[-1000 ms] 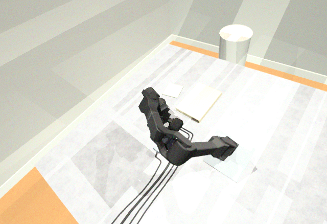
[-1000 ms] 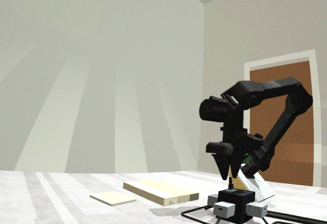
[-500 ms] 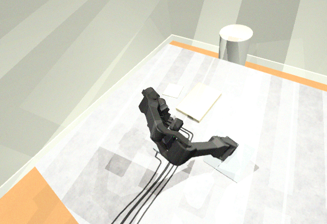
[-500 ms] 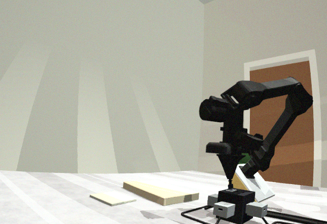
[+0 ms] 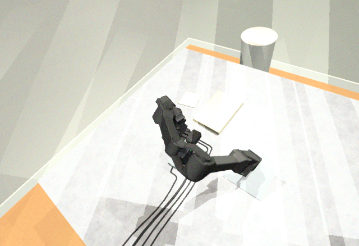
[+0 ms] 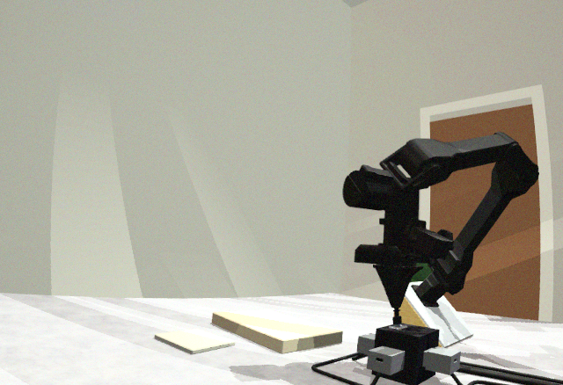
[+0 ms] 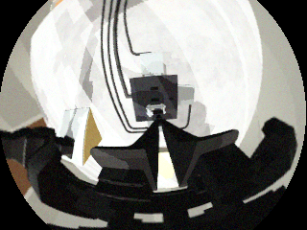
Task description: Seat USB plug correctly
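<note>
A thick cream slab (image 5: 219, 112) (image 6: 277, 331) lies flat; a thinner square (image 5: 189, 99) (image 6: 193, 342) (also pale) rests nearby.

- No text, label, brand, number or sign can be read in any of the three views.
</note>
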You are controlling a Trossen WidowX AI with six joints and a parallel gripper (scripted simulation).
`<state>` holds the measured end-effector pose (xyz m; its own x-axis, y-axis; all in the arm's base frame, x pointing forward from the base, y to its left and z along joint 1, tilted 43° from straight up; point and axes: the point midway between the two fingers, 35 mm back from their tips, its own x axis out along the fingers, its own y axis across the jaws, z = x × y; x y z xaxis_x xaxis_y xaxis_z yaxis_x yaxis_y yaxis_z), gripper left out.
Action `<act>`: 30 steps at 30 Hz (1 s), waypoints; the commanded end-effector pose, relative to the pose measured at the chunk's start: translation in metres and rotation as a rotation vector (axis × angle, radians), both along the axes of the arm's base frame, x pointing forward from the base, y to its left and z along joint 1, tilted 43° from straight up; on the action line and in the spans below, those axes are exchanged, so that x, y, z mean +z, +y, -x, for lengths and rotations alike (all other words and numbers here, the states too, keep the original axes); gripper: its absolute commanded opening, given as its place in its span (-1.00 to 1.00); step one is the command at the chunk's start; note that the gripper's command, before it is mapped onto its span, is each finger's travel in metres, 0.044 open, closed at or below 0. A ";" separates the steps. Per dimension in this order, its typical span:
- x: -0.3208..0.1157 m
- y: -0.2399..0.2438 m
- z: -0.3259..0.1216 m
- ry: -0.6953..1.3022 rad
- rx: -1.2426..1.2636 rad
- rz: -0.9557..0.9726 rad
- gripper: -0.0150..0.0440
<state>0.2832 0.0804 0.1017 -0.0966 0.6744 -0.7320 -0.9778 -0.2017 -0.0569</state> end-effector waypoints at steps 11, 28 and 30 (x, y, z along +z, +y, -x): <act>0.007 -0.006 -0.001 -0.003 0.001 0.001 -0.49; 0.015 -0.014 -0.002 -0.003 0.001 0.001 -0.49; 0.016 -0.015 -0.003 -0.003 0.001 0.001 -0.49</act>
